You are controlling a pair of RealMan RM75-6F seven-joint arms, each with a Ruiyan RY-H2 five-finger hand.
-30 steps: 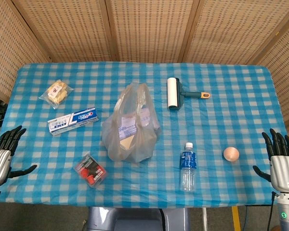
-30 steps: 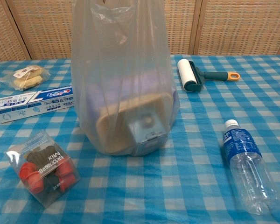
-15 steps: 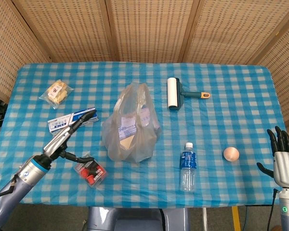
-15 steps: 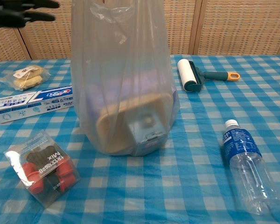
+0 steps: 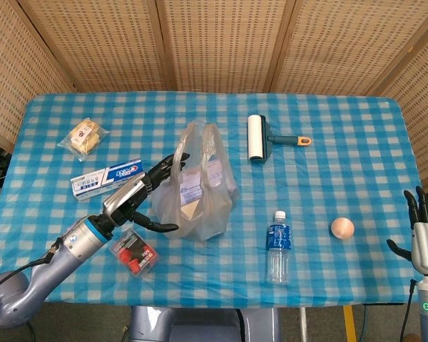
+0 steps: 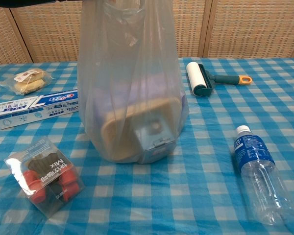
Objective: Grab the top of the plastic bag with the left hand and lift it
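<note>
Left hand (image 5: 144,194) has swung in next to the plastic bag (image 5: 194,187), fingers spread and holding nothing, so grabbing and lifting are still ahead.

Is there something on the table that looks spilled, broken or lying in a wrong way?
Nothing looks spilled or broken. Only the water bottle lies on its side on the table, cap on. The plastic bag stands upright, with the open left hand beside it.
</note>
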